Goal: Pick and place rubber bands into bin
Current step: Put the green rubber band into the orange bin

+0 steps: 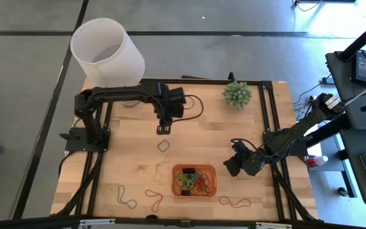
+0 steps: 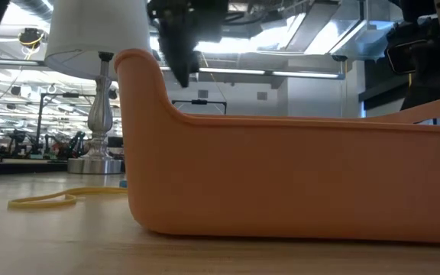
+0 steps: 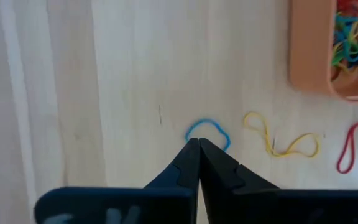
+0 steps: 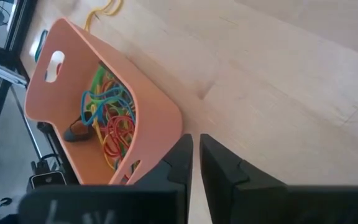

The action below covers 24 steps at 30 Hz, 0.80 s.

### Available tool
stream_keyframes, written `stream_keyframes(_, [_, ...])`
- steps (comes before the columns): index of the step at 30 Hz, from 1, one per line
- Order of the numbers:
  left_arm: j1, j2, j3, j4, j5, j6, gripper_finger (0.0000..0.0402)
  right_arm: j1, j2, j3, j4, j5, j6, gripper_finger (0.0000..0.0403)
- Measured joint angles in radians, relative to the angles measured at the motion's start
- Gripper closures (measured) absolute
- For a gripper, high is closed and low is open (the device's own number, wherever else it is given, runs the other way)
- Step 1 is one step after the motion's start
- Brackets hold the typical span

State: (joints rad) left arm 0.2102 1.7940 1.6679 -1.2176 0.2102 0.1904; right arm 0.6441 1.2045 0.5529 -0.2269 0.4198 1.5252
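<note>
The orange bin (image 1: 194, 180) sits near the table's near edge and holds several coloured rubber bands (image 4: 107, 118). Loose bands lie on the wood: a blue one (image 3: 208, 132) just beyond my left fingertips, a yellow one (image 3: 281, 140), red ones (image 1: 154, 200) (image 1: 234, 202) and a bluish one (image 1: 126, 197). My left gripper (image 3: 197, 144) is shut and hangs above the table, just on the far side of the blue band (image 1: 164, 145). My right gripper (image 4: 194, 149) waits to the right of the bin, its fingers all but together and holding nothing.
A lamp with a white shade (image 1: 107, 51) stands at the far left corner, its metal base (image 2: 98, 156) showing in the low view. A small green plant (image 1: 237, 94) stands at the far edge. Black frame rails (image 1: 267, 108) run along both sides. Bare wood lies between the bin and the plant.
</note>
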Motion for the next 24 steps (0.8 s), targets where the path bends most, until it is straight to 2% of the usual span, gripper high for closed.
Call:
stream_keyframes(4, [-0.011,-0.098,-0.178,0.087,-0.003,-0.071,0.0400,0.000,0.000,0.000,-0.005,-0.009,-0.007,0.0382])
stream_keyframes(7, [-0.034,-0.182,-0.300,0.149,-0.009,-0.132,0.0399,-0.011,0.000,0.007,-0.060,-0.075,-0.007,0.0397])
stream_keyframes(13, [-0.101,-0.352,-0.496,0.298,-0.037,-0.314,0.0399,-0.076,0.000,0.118,-0.422,-0.286,-0.016,0.0399])
stream_keyframes(18, [-0.183,-0.453,-0.600,0.393,-0.157,-0.458,0.0400,-0.115,0.000,0.185,-0.691,-0.388,-0.061,0.0389])
stream_keyframes(20, [-0.217,-0.473,-0.623,0.391,-0.204,-0.496,0.0399,-0.126,0.000,0.181,-0.746,-0.440,-0.064,0.0377])
stream_keyframes(24, [-0.279,-0.475,-0.631,0.388,-0.235,-0.593,0.0399,-0.130,0.000,0.122,-0.774,-0.525,-0.067,0.0345])
